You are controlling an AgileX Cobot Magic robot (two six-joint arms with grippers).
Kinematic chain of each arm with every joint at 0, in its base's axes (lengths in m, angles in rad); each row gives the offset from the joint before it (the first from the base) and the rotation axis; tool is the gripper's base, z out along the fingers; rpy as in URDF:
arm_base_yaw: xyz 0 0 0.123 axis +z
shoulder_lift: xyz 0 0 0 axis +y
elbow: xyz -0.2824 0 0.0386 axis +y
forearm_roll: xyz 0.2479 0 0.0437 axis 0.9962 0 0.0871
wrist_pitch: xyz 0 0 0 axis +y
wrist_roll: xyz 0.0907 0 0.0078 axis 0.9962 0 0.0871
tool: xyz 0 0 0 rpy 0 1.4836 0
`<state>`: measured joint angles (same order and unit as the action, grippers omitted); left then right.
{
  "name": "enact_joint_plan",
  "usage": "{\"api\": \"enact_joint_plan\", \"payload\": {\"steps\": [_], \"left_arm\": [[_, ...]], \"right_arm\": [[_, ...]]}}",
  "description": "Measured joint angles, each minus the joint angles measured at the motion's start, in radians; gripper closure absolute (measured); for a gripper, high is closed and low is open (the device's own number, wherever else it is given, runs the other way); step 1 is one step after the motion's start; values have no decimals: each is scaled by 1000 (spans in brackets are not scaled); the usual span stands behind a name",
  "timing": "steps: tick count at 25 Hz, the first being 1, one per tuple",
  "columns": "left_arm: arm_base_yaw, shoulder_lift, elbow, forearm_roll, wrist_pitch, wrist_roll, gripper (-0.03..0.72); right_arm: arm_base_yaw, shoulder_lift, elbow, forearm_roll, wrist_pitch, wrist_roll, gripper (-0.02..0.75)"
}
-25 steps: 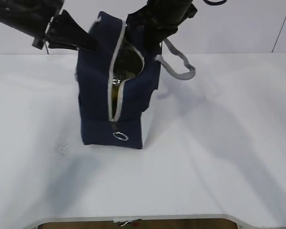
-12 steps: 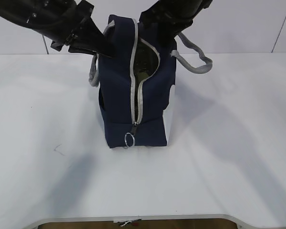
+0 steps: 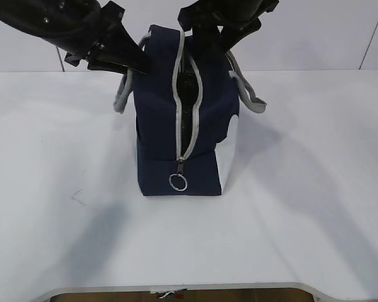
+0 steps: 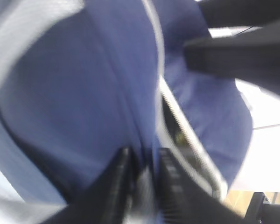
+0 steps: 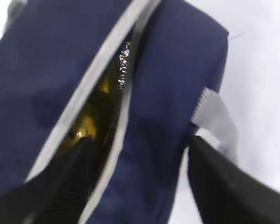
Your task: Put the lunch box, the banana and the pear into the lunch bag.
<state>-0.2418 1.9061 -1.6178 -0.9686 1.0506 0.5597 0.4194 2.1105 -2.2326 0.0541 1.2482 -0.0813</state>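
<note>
Now lunch bag (image 5: 177,93) top between spread right fingers (image 5: 224,191).

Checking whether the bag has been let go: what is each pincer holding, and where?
Right pincer: open astride the bag's top, holding nothing. Left pincer: partly open at the bag's top fabric; a hold cannot be told.

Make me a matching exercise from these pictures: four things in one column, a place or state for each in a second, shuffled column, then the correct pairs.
Things
1. lunch bag
2. ring pull
3. right gripper
4. grey handle

Places or states
A. hangs low on the near end of the bag
B. stands upright on the white table, zipper partly open
C. loops out from the bag's right side
D. jaws wide apart over the bag's top

Pairs: 1-B, 2-A, 3-D, 4-C
</note>
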Motion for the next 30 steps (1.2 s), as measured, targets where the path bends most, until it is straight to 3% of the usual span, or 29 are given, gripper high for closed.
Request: {"api": "enact_joint_plan", "payload": {"steps": [3,6,12,18,25,30], "left_arm": [[0,0,0,-4,17,0,330],[0,0,-5,-10,64,-2,275],[19,-2,-47,9,144,-64,261],[36,-14,-110,167,160,-211,260],[35,-69,-146,268,169,-245,260],[27,-148,-146,365,182,-278,287]], "right_arm": [[0,0,0,1,0,8,180],[0,-21,0,1,3,11,176],[0,-116,0,1,6,14,176],[0,-196,0,1,10,14,176],[0,-266,7,1,13,14,183],[0,-329,75,1,15,14,241]]}}
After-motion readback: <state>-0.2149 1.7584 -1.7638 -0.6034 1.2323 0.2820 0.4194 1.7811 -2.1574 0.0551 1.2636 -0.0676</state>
